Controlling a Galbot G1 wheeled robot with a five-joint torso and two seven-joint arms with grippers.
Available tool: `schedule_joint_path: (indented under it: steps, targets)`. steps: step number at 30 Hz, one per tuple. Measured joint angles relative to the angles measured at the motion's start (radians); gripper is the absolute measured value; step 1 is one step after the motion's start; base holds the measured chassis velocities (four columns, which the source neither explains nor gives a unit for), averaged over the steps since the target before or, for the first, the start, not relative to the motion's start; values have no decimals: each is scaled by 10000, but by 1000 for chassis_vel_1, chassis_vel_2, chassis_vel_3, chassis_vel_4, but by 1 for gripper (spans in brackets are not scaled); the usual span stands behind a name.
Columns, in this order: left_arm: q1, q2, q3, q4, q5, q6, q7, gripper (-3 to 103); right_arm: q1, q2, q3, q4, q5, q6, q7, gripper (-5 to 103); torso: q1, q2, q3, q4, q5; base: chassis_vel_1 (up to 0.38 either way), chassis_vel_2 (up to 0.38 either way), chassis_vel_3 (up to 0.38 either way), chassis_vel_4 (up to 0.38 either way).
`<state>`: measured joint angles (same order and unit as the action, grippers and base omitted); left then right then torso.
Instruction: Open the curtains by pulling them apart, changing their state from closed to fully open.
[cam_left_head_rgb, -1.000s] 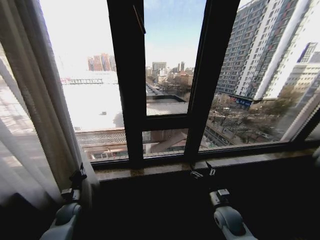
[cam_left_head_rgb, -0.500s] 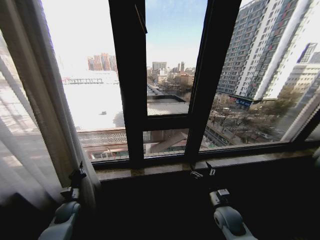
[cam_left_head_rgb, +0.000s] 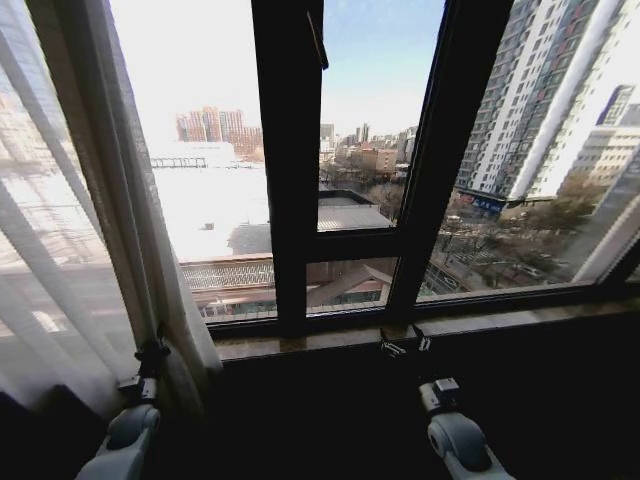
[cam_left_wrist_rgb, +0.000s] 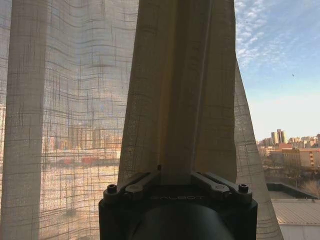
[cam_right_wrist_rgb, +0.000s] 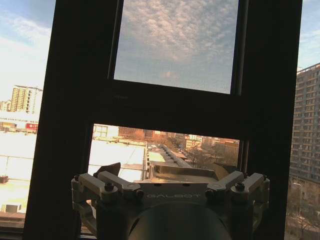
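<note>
Head view: the curtains (cam_left_head_rgb: 90, 220) are seen gathered at the left of the window frame (cam_left_head_rgb: 290, 180), their inner edge hanging well left of the central black bars, with the glass between them and to the right of the bars uncovered. The left claw (cam_left_head_rgb: 152, 352) is placed at the lower inner edge of the fabric, beside the window sill (cam_left_head_rgb: 330, 340). In the left wrist view a bunched fold of the curtains (cam_left_wrist_rgb: 180, 90) is seen rising from between the fingers of the left claw (cam_left_wrist_rgb: 176, 175), which is closed on that fold. The right claw (cam_left_head_rgb: 405, 340) is held over the sill below the bars, well apart from the fabric; in the right wrist view the right claw (cam_right_wrist_rgb: 167, 172) is spread wide with nothing between its fingers. The step in hand is judged to be the drawing of the left panel away from the bars. The next move is judged to call for a steady sideways pull with the grip kept on the fold.
</note>
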<state>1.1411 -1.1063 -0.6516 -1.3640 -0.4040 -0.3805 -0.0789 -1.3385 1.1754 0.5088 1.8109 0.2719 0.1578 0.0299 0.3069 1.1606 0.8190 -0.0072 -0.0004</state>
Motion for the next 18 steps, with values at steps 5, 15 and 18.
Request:
schedule_joint_path:
  steps: [5, 15, 18]
  targets:
    - [35, -55, -3, -31, 12, 7, -17, 0, 0, -1, 0, 0, 0, 0, 0, 100, -1, 1, 0, 0, -2, 9, 8, -14, -20]
    - [207, -47, -104, -110, 18, -3, -40, 0, 0, -4, 5, -1, 0, 0, 1, 100, 1, 0, 1, -4, 0, 5, 17, -15, -26]
    - [342, -15, -194, -165, 2, -40, -44, 0, -1, -3, 4, -1, 0, 0, 1, 100, 0, 0, 1, -1, 4, 112, 116, -114, -109]
